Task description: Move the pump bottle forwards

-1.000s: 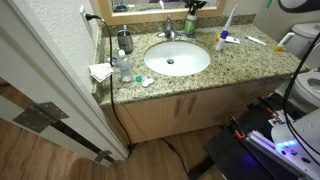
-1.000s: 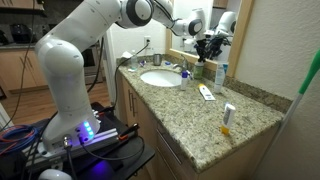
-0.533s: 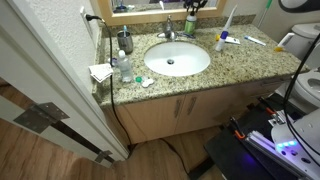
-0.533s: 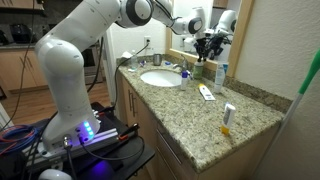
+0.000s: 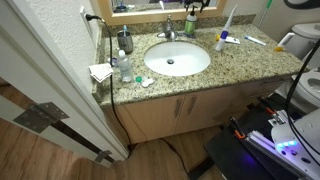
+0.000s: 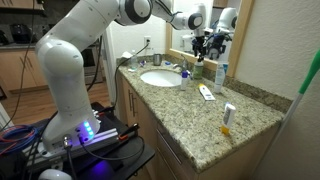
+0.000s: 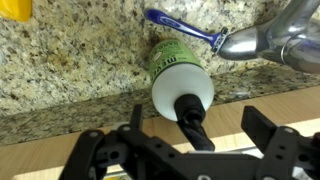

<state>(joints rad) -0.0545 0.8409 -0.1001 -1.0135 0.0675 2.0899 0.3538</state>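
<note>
Where the pump bottle (image 7: 178, 82) is standing: we are finding it upright at the back of the granite counter (image 7: 70, 55), just beside the faucet (image 7: 268, 40), its green body and black pump head facing up at the wrist camera.
Pump head: we are seeing its dark spout pointing down the wrist view, into the gap between the two fingers.
Gripper (image 7: 195, 135): we are holding it wide open above the bottle, one finger on each side of the pump head, and neither is touching it as far as we can tell.
Arm: in an exterior view we are reaching the gripper (image 6: 205, 42) over the far edge of the counter, beside the mirror.
Nearby: a blue razor (image 7: 185, 28) is lying just in front of the bottle.
Further out: the sink (image 5: 177, 58) is sitting mid-counter, with the dark grey cup (image 5: 124, 41) and the clear plastic bottle (image 5: 122, 68) close together beside it.
</note>
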